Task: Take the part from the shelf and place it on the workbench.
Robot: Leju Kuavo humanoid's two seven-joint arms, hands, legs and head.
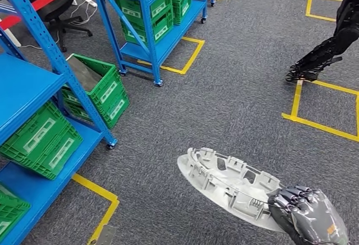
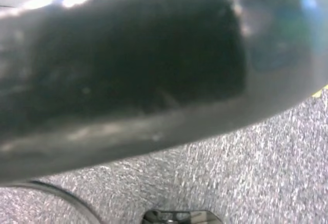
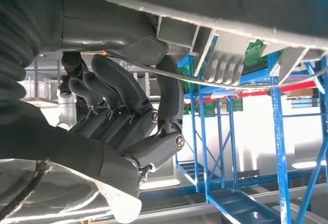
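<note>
The part (image 1: 228,183) is a long, flat, light-grey plastic panel with ribs and cut-outs. It hangs level above the grey carpet at the lower middle of the head view. My right hand (image 1: 307,214) grips its near right end, dark fingers curled over the edge. In the right wrist view the same hand (image 3: 127,116) clamps the part (image 3: 232,39), thumb on one face and fingers on the other. The blue shelf (image 1: 30,88) stands at the left.
Green crates (image 1: 44,138) sit on the blue shelf, and two more crates stand stacked beside it on the floor. A second blue rack (image 1: 148,15) with crates is further back. Yellow tape squares (image 1: 321,124) mark the carpet. Another dark robot (image 1: 334,37) stands at the far right.
</note>
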